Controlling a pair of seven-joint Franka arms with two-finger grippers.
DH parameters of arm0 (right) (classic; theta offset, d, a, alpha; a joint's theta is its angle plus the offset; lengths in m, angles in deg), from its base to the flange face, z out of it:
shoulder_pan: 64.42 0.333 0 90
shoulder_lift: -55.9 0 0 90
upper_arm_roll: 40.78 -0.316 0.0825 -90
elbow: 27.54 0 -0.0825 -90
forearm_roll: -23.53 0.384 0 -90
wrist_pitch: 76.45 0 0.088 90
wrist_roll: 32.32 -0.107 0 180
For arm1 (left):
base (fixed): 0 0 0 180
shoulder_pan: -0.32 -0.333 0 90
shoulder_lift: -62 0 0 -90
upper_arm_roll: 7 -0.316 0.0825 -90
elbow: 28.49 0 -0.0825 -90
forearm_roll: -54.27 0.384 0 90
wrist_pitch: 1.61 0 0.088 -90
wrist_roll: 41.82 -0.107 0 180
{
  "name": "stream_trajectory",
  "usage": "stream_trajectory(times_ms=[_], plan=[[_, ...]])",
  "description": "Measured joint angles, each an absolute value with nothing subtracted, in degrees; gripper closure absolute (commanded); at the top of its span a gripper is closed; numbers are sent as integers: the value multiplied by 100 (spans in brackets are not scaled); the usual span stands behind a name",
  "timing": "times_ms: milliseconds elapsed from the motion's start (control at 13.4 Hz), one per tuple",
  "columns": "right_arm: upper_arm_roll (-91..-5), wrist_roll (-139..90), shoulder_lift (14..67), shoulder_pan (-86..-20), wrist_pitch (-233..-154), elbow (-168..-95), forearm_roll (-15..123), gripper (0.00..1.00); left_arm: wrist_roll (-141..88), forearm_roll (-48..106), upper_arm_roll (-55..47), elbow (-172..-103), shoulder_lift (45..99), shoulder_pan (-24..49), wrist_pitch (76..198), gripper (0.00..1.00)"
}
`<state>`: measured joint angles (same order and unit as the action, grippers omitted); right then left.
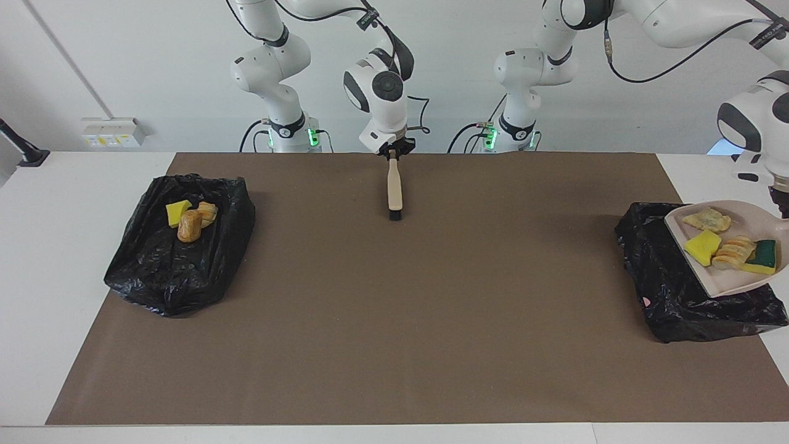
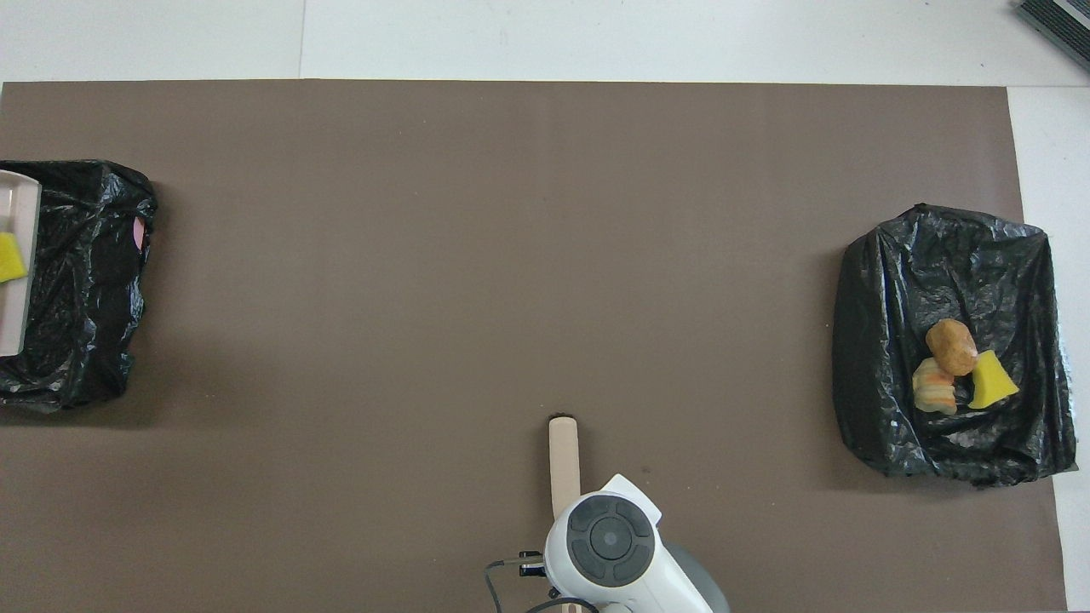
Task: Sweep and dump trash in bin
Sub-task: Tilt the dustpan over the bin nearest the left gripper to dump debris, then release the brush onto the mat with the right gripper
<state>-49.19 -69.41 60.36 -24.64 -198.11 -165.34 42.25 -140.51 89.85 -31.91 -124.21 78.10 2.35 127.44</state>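
If the left claw (image 1: 781,200), pinching the beige plastic dustpan (image 1: 727,280) over the black bag-lined bin (image 1: 678,296), tips it badly, the yellow sponge and bread-like trash scraps (image 1: 730,246) may spill onto the tabletop (image 1: 394,277), while the right claw (image 1: 393,152) pinches the beige brush (image 1: 394,191).

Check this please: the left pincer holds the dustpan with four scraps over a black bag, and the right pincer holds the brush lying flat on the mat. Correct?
Yes. The brush lies nearly flat in the right pincer, bristles down on the mat. The rest holds too: left pincer, dustpan, four scraps, black bag.

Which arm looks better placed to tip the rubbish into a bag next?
The left: its gripper holds the loaded dustpan over the black bag. The right gripper only holds the brush mid-table.
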Motion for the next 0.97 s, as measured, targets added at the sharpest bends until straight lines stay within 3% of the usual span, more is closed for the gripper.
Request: stream_trajectory(times_ms=[75, 149, 224, 598, 971], plan=[[-4919, -6940, 6036, -2468, -19811, -16535, 4225, 94, -13945, 9319, -3166, -12429, 7814, 246, 12744, 100], [-4920, -6940, 6035, -2468, -19811, -16535, 4225, 39, -13853, 9638, -3152, -12430, 7814, 264, 12744, 100], [-4920, -6936, 6034, -2471, -19811, -16535, 4225, 0, -13793, 9917, -3152, -12430, 7813, 283, 12727, 100], [-4909, -6620, 5869, -2616, -19840, -16344, 4164, 0, -13238, 11163, -2971, -12431, 7758, 288, 12170, 100], [-4871, -6547, 5293, -3380, -19860, -15350, 3364, 0, -12739, 12307, -2391, -12326, 7603, 301, 11031, 100]])
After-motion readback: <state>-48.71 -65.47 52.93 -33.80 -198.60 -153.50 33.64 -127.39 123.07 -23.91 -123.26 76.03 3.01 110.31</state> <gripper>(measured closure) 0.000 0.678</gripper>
